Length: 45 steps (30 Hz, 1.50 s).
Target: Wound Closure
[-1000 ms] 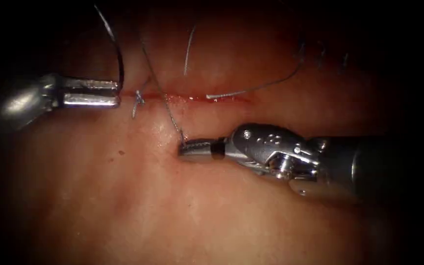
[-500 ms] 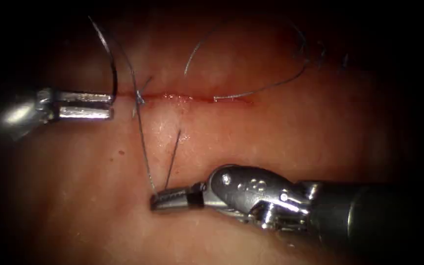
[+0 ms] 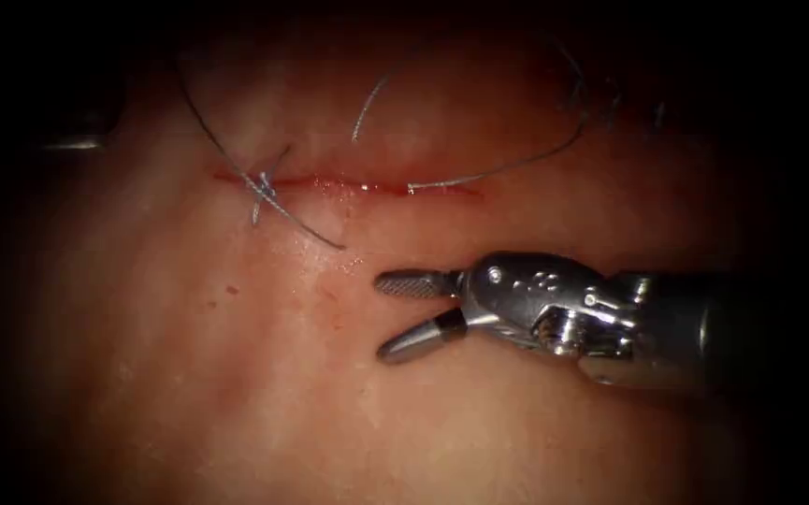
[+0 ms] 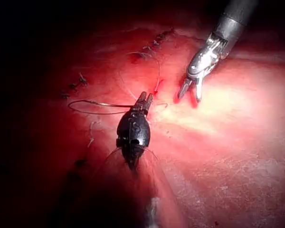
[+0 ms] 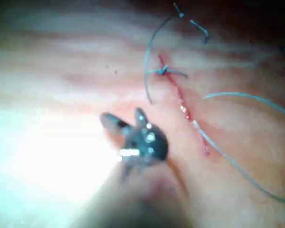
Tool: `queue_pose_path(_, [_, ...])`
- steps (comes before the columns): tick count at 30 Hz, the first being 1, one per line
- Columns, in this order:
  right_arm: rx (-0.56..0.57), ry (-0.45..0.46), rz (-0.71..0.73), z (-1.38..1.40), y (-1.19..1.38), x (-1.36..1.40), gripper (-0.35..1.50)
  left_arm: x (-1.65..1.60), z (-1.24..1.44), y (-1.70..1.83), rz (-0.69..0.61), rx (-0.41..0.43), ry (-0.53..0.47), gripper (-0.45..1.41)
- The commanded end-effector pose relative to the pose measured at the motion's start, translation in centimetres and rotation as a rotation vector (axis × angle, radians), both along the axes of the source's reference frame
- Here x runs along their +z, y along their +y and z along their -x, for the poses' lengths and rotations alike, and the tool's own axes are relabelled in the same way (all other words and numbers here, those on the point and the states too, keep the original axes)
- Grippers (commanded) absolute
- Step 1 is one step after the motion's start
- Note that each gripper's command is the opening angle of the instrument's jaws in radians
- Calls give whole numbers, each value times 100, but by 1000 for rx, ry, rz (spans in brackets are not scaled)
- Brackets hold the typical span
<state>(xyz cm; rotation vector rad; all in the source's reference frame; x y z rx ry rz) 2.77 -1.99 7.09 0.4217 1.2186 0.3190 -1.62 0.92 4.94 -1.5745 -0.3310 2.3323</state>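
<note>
The right tool (image 3: 387, 316) sits lower middle, jaws wide apart, holding nothing. A knot (image 3: 262, 184) sits on the cut (image 3: 348, 185).

Setting: surgical-training bench, laboratory type. Evidence: slab of pale pink tissue (image 3: 264, 393) with a short straight cut (image 3: 348, 184); knotted stitch (image 3: 262, 184) at the cut's left end; dark thread (image 3: 507, 166) lying loose on the surface; metal wristed right tool (image 3: 388, 315) under a narrow endoscope light with dark surround.
</note>
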Motion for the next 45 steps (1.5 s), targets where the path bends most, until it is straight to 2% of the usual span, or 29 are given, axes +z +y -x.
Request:
queue_pose_path(1, [9,-5,19,-6,6,8,141,7,5,3,2,1,-2,-45])
queue_pose_path(4, [26,-23,60,-5,9,14,138,7,5,3,2,1,-1,-45])
queue_pose_path(10, [81,-54,123,-23,15,34,136,5,8,1,0,4,-7,-45])
queue_pose_path(16, [103,-63,140,-35,21,39,136,7,14,-2,-1,11,-17,-45])
queue_pose_path(22, [117,-61,141,-47,22,40,128,10,21,-6,0,16,-25,-45])
queue_pose_path(23, [108,-54,137,-51,21,40,118,12,22,-6,1,17,-26,-45])
queue_pose_path(24, [108,-54,137,-51,21,40,118,12,22,-6,1,17,-26,-45])
queue_pose_path(27, [100,-51,136,-54,18,40,98,13,22,-6,2,18,-26,-45])
queue_pose_path(28, [78,-65,138,-54,17,40,64,13,22,-7,2,18,-26,-45])
queue_pose_path(30, [50,-75,126,-48,17,40,-35,13,22,-7,2,17,-26,-45])
queue_pose_path(38, [-3,-63,88,-43,10,39,-35,14,27,-10,3,22,-33,-45])
queue_pose_path(45, [-27,-54,32,-30,-9,15,-35,16,30,-12,3,26,-39,-45])
